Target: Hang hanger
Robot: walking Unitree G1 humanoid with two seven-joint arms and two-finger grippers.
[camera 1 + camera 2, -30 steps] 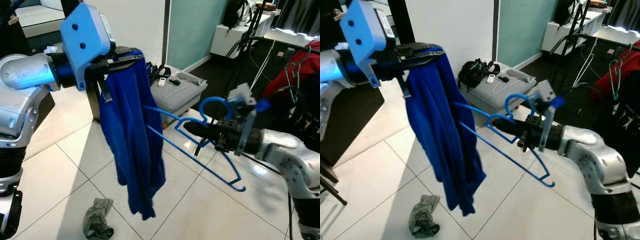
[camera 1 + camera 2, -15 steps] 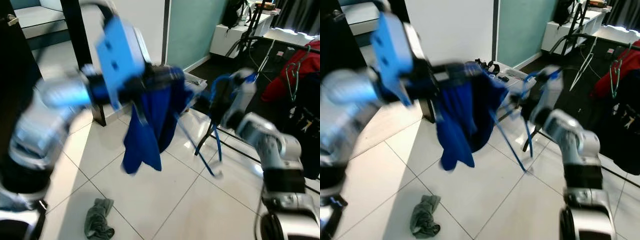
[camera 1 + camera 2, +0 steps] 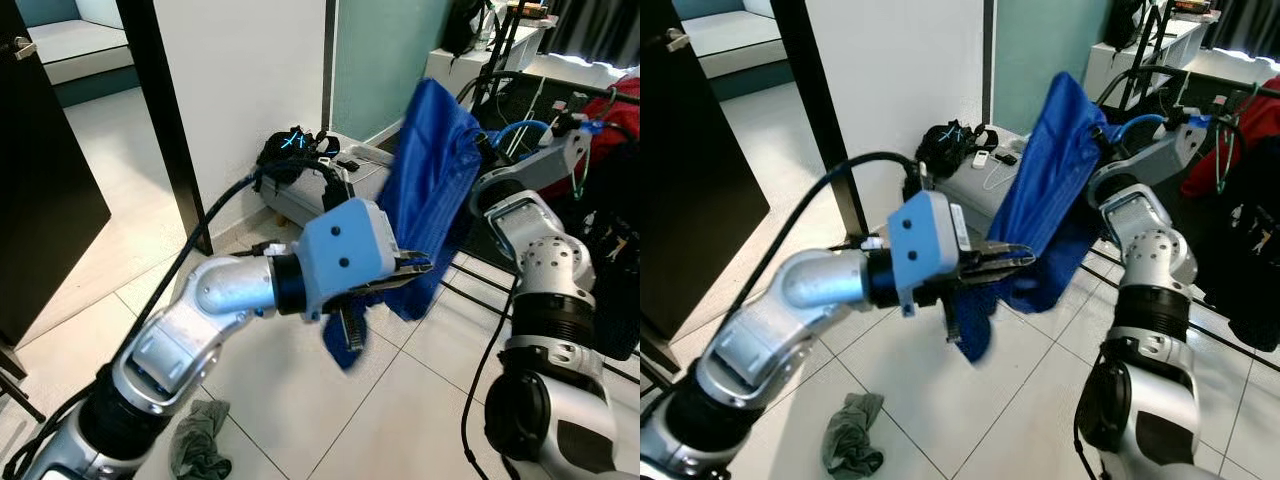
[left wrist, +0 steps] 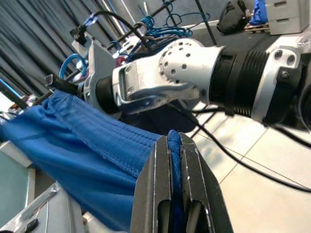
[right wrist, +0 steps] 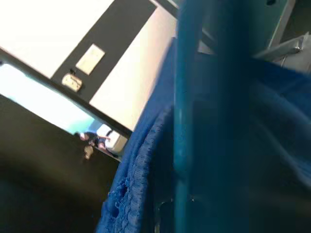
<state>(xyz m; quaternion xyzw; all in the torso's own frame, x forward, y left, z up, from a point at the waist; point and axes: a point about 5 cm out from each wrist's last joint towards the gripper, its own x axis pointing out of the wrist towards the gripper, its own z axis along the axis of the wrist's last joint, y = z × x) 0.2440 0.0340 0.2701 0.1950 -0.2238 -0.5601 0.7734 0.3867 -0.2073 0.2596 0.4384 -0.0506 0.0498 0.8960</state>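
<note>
Both arms have swung toward the black clothes rack (image 3: 500, 80). Left pincer (image 3: 415, 272) pinches the blue mesh garment's (image 3: 430, 170) lower edge; the cloth stretches upward to the right pincer (image 3: 1110, 135). Blue plastic hanger (image 5: 204, 111) is held in the right pincer.

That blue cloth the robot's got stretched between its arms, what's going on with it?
The robot is handling a blue garment with both arms. Its left gripper has its fingers shut on the lower edge of the cloth, while the right gripper holds the top up high with a blue hanger, beside a clothes rack where a red garment hangs. A grey rag lies on the tiled floor.
</note>
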